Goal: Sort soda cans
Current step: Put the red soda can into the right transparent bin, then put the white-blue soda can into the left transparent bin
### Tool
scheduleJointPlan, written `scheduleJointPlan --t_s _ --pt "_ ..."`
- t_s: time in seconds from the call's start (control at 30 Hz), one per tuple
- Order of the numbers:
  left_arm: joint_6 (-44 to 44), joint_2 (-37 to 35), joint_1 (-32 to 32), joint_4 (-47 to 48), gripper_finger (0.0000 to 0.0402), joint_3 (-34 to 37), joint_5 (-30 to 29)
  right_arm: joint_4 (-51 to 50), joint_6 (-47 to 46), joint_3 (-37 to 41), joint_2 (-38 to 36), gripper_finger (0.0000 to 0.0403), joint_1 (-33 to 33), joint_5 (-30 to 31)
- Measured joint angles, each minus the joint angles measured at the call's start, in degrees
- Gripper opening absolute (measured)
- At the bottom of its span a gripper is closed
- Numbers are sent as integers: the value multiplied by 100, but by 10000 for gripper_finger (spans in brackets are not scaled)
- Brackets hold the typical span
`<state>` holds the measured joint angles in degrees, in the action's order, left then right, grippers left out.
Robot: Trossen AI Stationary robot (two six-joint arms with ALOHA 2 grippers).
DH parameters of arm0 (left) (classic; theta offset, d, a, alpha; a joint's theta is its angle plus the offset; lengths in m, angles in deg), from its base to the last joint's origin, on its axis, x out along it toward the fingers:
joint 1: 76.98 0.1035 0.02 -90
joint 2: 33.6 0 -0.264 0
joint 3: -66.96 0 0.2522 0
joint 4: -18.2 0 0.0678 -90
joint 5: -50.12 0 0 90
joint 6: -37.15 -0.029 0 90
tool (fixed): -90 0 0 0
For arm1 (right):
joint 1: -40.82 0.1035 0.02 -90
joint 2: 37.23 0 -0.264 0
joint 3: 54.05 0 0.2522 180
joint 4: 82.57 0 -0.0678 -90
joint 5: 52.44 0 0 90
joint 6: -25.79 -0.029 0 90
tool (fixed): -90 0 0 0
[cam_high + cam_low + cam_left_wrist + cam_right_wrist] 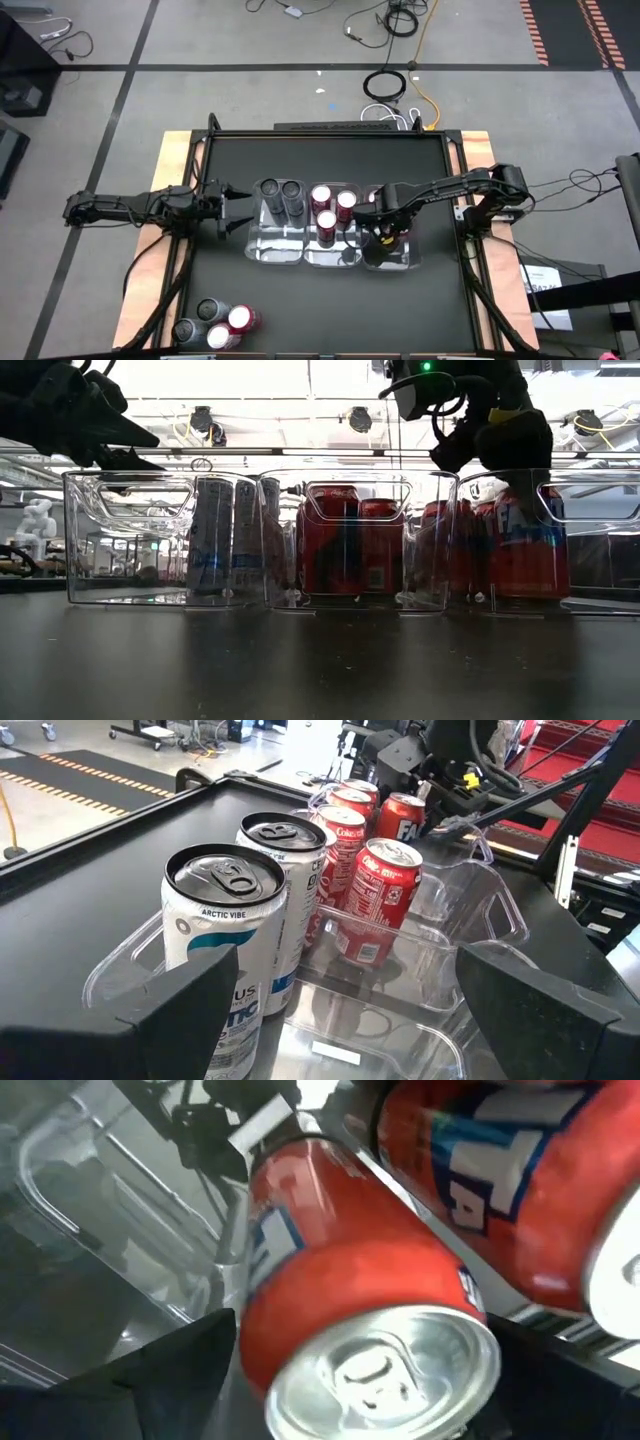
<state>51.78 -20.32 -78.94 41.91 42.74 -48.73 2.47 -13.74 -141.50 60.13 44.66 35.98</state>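
From above: three clear trays (pixel 305 255) sit side by side mid-desk (pixel 330 310). Grey soda cans (pixel 281 195) stand in the left one, red cans (pixel 332 205) in the middle, and the right claw (pixel 380 215) hovers over the right one. The left claw (pixel 235 207) waits wide open just beside the trays. Four loose cans (pixel 215 325) cluster at the desk's near edge.

Low angle: the right claw (pixel 455 435) hangs above the right tray's red cans.

Left wrist: grey cans nearest, red behind.

Right wrist: fingers spread wide either side of a red can (pixel 350 1310); grip or no grip, can't tell.
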Motion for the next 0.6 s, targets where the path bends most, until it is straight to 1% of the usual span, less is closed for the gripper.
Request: scheduleJointPlan --t_s 0.13,0.27,0.47,0.6 --pt "-2 -1 0 -1 382 0 1 -169 -173 0 -76 391 2 -3" --pt "-2 -2 0 -2 382 0 2 -185 -535 0 -382 391 4 -8" --pt "-1 0 0 -2 382 0 0 -144 -1477 0 -1170 391 34 -14" --pt "-2 -1 0 -2 382 -1 1 -34 -2180 0 -1744 391 203 10"
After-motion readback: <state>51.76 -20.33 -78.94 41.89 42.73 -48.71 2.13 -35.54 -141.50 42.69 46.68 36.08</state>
